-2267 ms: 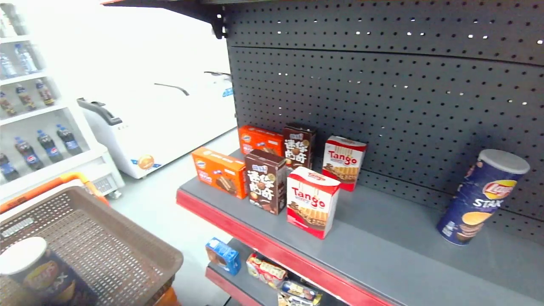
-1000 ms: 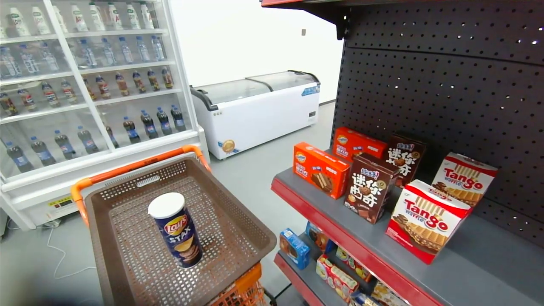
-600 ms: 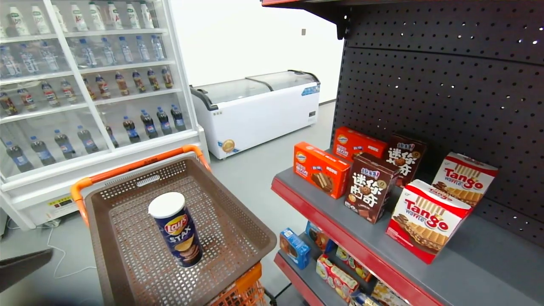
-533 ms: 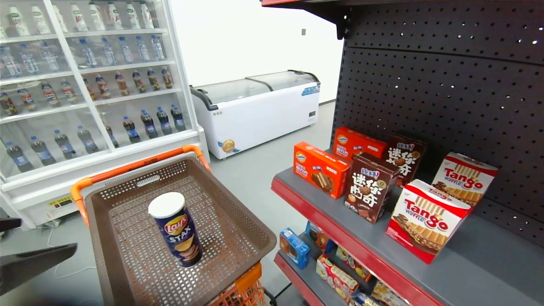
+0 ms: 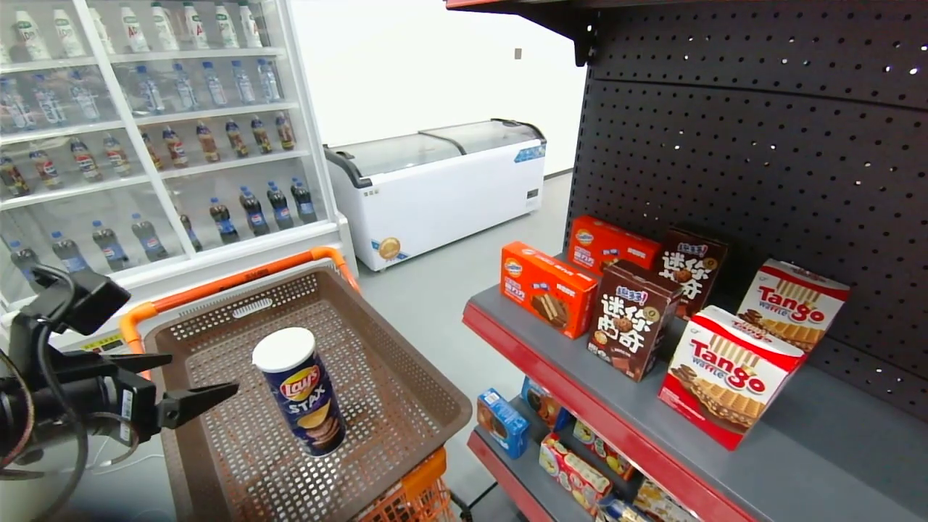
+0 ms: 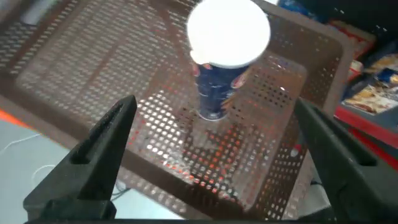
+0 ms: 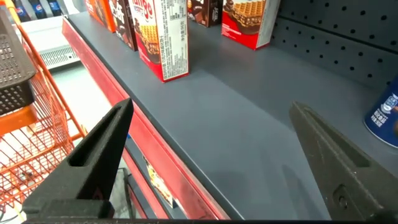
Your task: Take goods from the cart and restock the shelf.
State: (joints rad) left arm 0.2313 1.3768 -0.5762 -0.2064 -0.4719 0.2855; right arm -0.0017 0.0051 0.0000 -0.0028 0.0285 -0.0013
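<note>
A dark blue chip can (image 5: 301,391) with a white lid stands upright in the cart's brown mesh basket (image 5: 420,377). My left gripper (image 5: 203,373) is open, just left of the can and apart from it. In the left wrist view the can (image 6: 222,68) stands between and beyond the spread fingers of that gripper (image 6: 214,106). My right gripper (image 7: 211,109) hangs open and empty over the grey shelf board (image 7: 261,81). Another blue can (image 7: 385,121) stands on that board.
The shelf (image 5: 797,464) carries orange boxes (image 5: 547,290), brown boxes (image 5: 631,319) and red-and-white wafer boxes (image 5: 728,373) before a black pegboard. A lower shelf (image 5: 573,464) holds snacks. The orange cart handle (image 5: 217,286), a drinks fridge (image 5: 145,145) and a chest freezer (image 5: 435,188) lie beyond.
The head camera swung left from the shelf to the cart. Since then my left gripper has come in from the left edge and moved toward the can, open.
</note>
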